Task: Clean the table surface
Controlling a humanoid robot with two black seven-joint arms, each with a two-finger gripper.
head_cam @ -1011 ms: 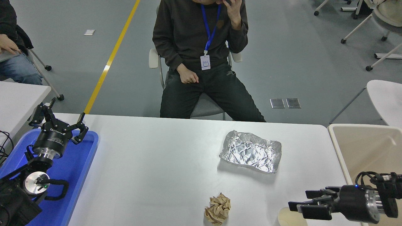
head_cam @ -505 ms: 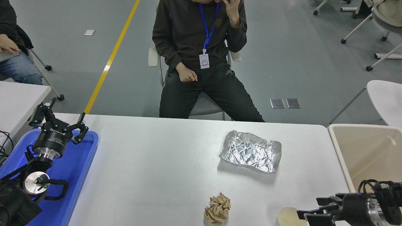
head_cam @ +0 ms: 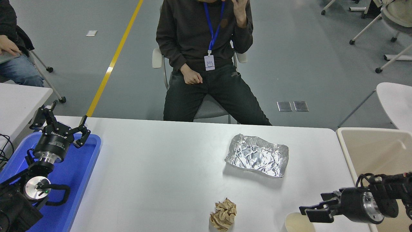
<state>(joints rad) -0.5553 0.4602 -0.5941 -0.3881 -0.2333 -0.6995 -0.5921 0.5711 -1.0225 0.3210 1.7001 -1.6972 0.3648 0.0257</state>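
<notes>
The white table surface [head_cam: 167, 170] carries a crumpled foil tray [head_cam: 256, 155] at the right of middle, a crumpled brown paper ball [head_cam: 223, 215] near the front edge, and a white paper cup [head_cam: 297, 224] cut off by the picture's bottom edge. My right gripper [head_cam: 312, 204] comes in from the lower right, open, pointing left. It hovers just above and to the right of the cup, holding nothing. My left gripper [head_cam: 61, 124] is parked open over the blue tray at the lower left.
A blue plastic tray [head_cam: 80, 167] lies at the table's left end. A beige bin [head_cam: 376, 151] stands at the right end. A person [head_cam: 206, 58] sits at the far side. A smaller white table [head_cam: 19, 103] stands at the left.
My right gripper dropped toward the bottom edge beside the cup, then rose again and shifted slightly left. The left arm and the things on the table have not moved.
</notes>
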